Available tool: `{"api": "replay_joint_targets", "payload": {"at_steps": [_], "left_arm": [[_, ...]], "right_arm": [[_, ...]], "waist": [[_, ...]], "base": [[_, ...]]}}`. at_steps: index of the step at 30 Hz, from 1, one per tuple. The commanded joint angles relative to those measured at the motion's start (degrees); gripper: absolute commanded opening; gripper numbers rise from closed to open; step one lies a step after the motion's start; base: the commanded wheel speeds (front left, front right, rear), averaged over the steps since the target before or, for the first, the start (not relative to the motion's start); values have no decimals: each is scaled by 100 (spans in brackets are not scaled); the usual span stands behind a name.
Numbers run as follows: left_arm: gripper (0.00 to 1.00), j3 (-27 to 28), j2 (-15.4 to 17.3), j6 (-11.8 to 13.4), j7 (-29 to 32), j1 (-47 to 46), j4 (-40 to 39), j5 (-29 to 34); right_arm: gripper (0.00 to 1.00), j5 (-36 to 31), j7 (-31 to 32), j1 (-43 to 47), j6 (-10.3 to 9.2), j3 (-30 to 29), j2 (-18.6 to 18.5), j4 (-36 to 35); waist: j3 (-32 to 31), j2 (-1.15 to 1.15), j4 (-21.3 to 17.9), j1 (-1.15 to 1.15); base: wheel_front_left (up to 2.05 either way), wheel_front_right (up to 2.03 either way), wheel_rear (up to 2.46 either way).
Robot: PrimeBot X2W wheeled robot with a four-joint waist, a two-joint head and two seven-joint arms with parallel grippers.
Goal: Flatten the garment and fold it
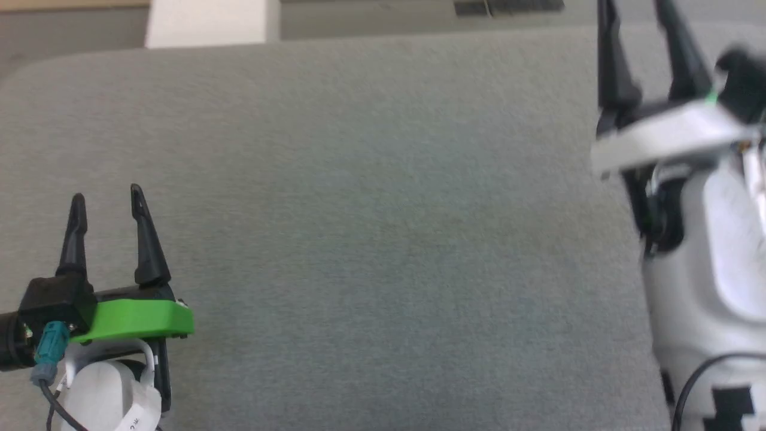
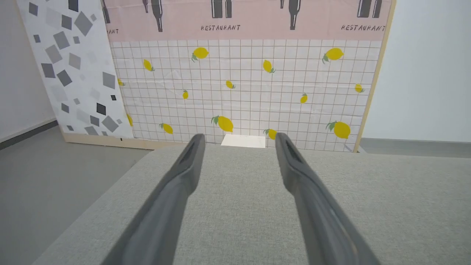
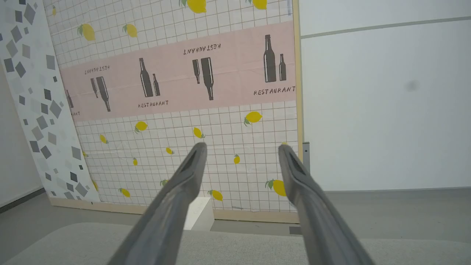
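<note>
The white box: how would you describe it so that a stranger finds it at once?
Start from the wide grey cloth-covered surface and look past its far edge to the board printed with lemons on a grid. At the foot of that board stands the white box, partly hidden behind the surface's edge. It alone is plain white among printed panels and grey floor.

Left gripper: jaws wide apart, empty. Right gripper: farther forward than left, jaws apart, empty, blurred.
</note>
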Motion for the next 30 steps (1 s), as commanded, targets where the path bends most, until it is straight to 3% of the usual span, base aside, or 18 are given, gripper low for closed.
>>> {"api": "replay_joint_targets", "payload": {"at_steps": [1,7,17,30], "left_arm": [[100,-10,-47,61,-47,-79,63,-64],[100,-71,-148,80,-61,-33,330,-148],[100,-398,-278,-21,-66,140,838,-148],[100,-694,-337,-96,-67,321,1339,37]], "right_arm": [[100,-18,-155,277,-9,-31,31,-50],[100,427,-508,1255,-9,-30,79,-155],[100,366,-564,2681,-9,-112,81,-636],[100,348,-565,3330,-9,-179,81,-671]], "waist": [[-517,0,454,0],[-762,0,582,0],[-854,0,615,0],[-791,0,497,0]], "base": [[0,0,0],[0,0,0],[0,0,0],[0,0,0]]}}
